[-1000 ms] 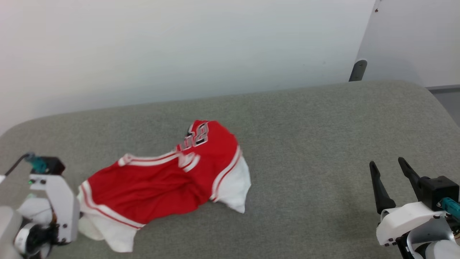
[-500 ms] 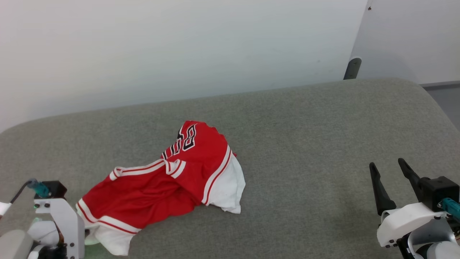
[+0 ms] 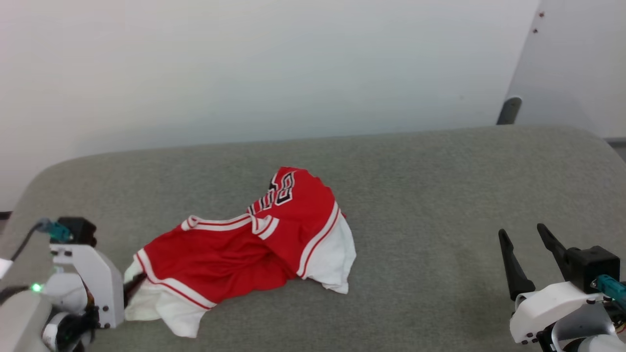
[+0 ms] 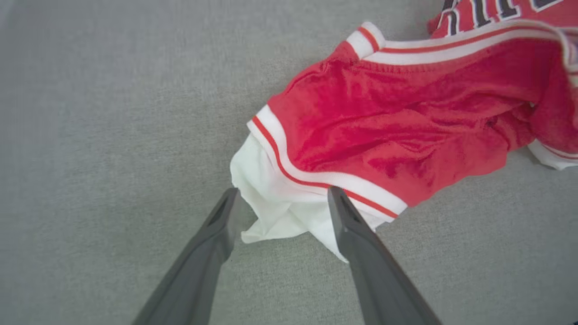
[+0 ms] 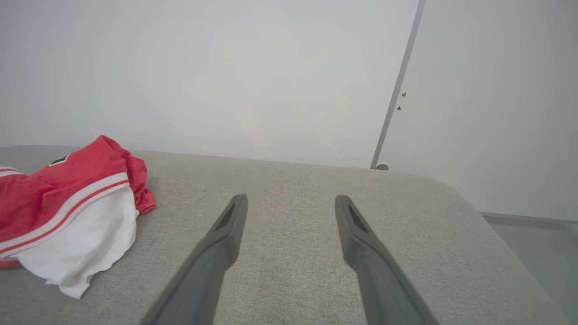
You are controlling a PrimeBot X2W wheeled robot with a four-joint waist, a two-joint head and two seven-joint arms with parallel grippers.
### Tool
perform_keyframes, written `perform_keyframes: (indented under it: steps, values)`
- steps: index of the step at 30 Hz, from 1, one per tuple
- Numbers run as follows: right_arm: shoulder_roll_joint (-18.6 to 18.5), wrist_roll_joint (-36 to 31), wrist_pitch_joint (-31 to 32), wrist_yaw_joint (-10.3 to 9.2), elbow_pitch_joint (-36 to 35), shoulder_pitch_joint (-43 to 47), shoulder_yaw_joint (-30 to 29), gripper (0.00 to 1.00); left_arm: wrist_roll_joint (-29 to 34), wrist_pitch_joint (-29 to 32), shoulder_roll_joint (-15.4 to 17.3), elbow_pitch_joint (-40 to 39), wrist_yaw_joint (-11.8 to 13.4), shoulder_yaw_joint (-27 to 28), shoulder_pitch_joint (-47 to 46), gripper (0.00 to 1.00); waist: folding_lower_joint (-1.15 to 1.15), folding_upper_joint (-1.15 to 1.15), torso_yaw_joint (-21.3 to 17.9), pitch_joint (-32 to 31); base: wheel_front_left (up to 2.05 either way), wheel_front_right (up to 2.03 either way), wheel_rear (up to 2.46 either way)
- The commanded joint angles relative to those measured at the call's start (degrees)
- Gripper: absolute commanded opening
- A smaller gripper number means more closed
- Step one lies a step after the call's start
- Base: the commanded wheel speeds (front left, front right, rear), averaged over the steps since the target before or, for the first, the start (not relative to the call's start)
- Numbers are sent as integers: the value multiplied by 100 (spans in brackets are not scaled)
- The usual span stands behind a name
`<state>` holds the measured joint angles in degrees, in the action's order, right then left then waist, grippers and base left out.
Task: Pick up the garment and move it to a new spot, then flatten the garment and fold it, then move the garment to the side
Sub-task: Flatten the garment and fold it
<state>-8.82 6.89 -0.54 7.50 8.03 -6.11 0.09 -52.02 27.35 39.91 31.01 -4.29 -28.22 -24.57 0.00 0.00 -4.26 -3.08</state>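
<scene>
Right now I see the garment (image 3: 244, 249) lying crumpled on the grey padded bench (image 3: 440, 195), left of the middle in the head view. It is a red jersey with 2 short white sleeves, each edged with white-and-red striped trim, and the same trim runs along the collar. Black lettering outlined in white shows on the far fold, tilted and partly tucked under. The red body is bunched and wrinkled rather than flat. 1 sleeve spills out at the right of the heap, and the other lies at the near left corner, right at my left gripper (image 4: 283, 192). In the left wrist view its 2 fingers (image 4: 212, 253) are spread apart, with the sleeve's white cloth between their tips and 1 tip over the striped trim; they pinch nothing. My right gripper (image 3: 521, 230) sits at the lower right, well apart from the garment, its 2 fingers spread over bare bench fabric. A pale wall (image 3: 244, 73) rises behind the bench.
</scene>
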Motion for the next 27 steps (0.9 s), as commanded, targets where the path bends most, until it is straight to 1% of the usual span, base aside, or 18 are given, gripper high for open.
perform_keyframes:
  steps: [1,7,16,19,22,27]
  values:
    - [7,45,-13,-2,10,79,13,100,57,-73,43,-59,33,26,4,100,0,0,153,-108,0,0,0]
    - [46,128,3,-2,56,121,101,100,244,-800,160,-814,239,204,272,100,0,0,494,-256,0,0,0]
    - [86,191,89,-2,156,182,275,100,398,-2322,198,-1872,681,703,1114,100,0,0,909,-411,0,0,0]
    - [102,212,146,-2,191,193,321,100,445,-2807,176,-2072,821,865,1455,100,0,0,1013,-431,0,0,0]
    - [116,250,194,-2,203,204,375,100,503,-3316,131,-2254,884,1004,1770,100,0,0,1116,-435,0,0,0]
    - [78,371,395,-2,242,200,490,100,553,-3892,36,-2417,1034,1176,2193,100,0,0,1308,-403,0,0,0]
